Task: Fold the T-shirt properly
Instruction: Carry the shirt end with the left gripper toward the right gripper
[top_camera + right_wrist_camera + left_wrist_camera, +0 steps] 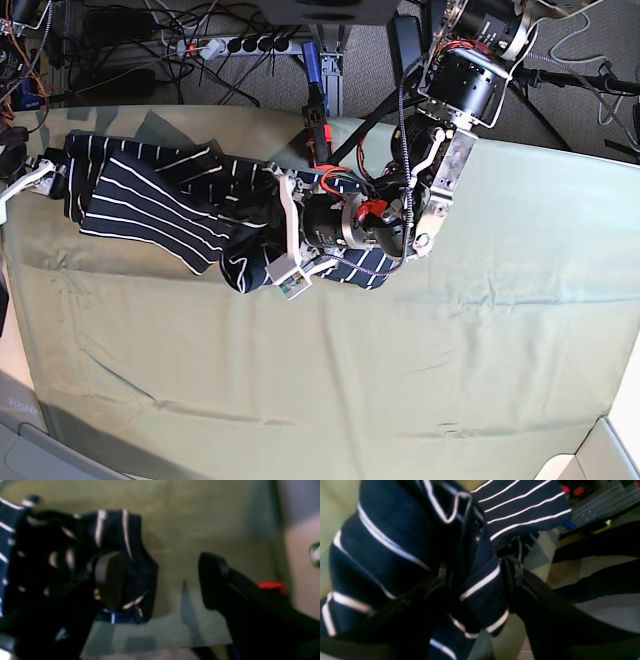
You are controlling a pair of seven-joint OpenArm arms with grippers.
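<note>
The T-shirt (150, 200), dark navy with thin white stripes, lies bunched along the far left of the table. In the base view my left gripper (268, 245) sits over the shirt's right end. The left wrist view shows its fingers (517, 572) standing apart, with a striped fold of the T-shirt (482, 585) between them and more cloth draped over the other finger. At the shirt's far left end is my right gripper (40, 172). In the right wrist view that gripper (161, 580) is open wide with the shirt's edge and green cloth showing in the gap, and a shirt corner (115, 530) lies behind one finger (110, 580).
A pale green cloth (400, 380) covers the table. Behind the far edge are a power strip (230, 45), cables and a blue part (312, 65). A pale object (610, 455) sits at the near right corner.
</note>
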